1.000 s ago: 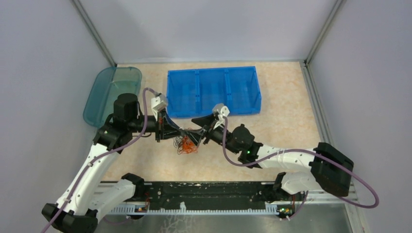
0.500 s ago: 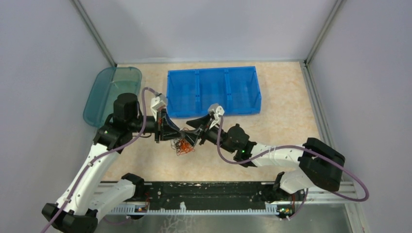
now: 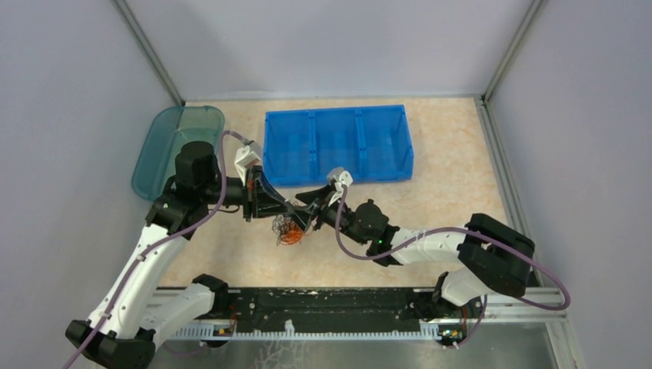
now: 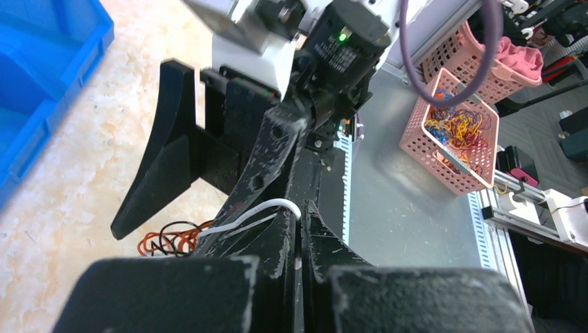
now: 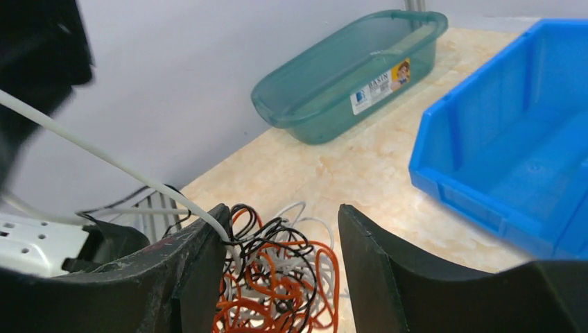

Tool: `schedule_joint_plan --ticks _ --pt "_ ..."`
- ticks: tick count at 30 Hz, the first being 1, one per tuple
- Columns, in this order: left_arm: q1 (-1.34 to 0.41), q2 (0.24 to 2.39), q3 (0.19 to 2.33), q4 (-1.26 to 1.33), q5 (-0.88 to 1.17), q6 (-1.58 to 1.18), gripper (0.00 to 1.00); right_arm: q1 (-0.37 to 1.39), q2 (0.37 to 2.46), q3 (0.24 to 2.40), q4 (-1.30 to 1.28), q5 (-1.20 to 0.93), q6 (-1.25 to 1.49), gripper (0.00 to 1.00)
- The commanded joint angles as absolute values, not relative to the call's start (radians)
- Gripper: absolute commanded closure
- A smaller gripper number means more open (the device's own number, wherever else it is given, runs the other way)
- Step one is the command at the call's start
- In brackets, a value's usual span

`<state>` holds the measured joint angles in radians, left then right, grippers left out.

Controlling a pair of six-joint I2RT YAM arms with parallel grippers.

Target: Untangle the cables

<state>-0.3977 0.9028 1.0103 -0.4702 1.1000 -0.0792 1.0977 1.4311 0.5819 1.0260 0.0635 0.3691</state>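
For the step in hand to be done well, one strand rather than a bunch should be taken by the right gripper (image 5: pixel 281 218), and the pull is best made slowly, away from the left gripper (image 4: pixel 299 220), so that loops are drawn out and not tightened. The left gripper's jaws are pressed together on a white strand (image 4: pixel 258 210); the right gripper's jaws are spread, straddling the cables (image 3: pixel 290 229), a small orange, white and black clump near the blue bin (image 3: pixel 336 142). Whether the clump rests on the table (image 3: pixel 446 192) cannot be told. Both arms are reached forward and inward, their wrists nearly met at mid-table
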Motion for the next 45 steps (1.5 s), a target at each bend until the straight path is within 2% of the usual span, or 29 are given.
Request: schedule_joint_plan --ticks 1,18,30,41,45 --pt "-0.404 0.894 1.090 -0.419 1.160 -0.105 0.99 1.108 1.439 0.533 1.058 0.130 0.359 0.42" --pt "-0.404 0.887 1.191 -0.479 1.125 -0.010 0.99 1.108 1.406 0.318 1.105 0.246 0.394 0.45" --pt "-0.404 0.869 1.286 -0.454 0.996 0.090 1.00 1.108 1.477 0.260 1.139 0.280 0.409 0.45" --pt "-0.405 0.846 1.349 -0.322 0.827 0.169 1.00 1.108 1.512 0.223 1.129 0.322 0.419 0.46" --pt "-0.405 0.861 1.356 -0.386 0.878 0.153 0.98 1.108 1.430 0.216 1.102 0.331 0.416 0.41"
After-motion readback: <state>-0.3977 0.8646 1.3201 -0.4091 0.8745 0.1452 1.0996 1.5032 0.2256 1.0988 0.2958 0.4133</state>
